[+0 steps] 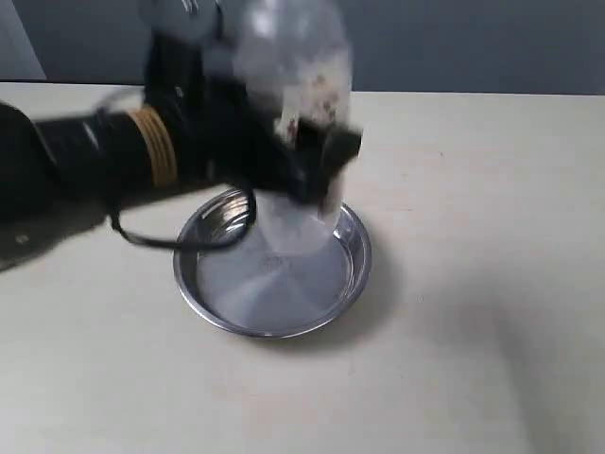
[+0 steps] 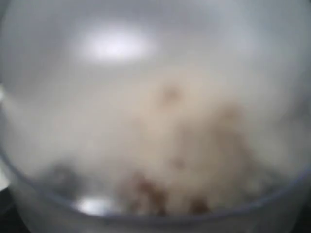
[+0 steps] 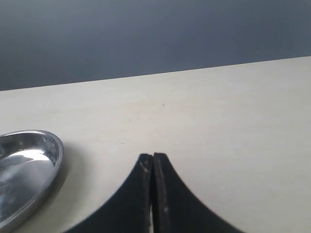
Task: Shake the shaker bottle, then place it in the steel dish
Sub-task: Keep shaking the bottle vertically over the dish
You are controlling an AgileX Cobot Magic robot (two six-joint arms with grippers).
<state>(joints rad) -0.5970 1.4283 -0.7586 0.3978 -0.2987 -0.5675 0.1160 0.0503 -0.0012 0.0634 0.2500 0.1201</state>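
Observation:
The shaker bottle (image 1: pixel 295 85), clear with brown bits inside, is blurred in the air above the steel dish (image 1: pixel 352 274). My left gripper (image 1: pixel 312 156) reaches in from the left and is shut on the bottle's body. In the left wrist view the bottle (image 2: pixel 160 126) fills the whole picture, hazy, with brown bits low down; the fingers are hidden behind it. The round shiny steel dish sits on the table with nothing in it. My right gripper (image 3: pixel 153 158) is shut on nothing above the table, to one side of the dish (image 3: pixel 29 165); it does not show in the exterior view.
The pale table (image 1: pixel 473 284) spreads around the dish, with a dark wall behind it. A black cable (image 1: pixel 180 241) from the left arm hangs over the dish's left rim.

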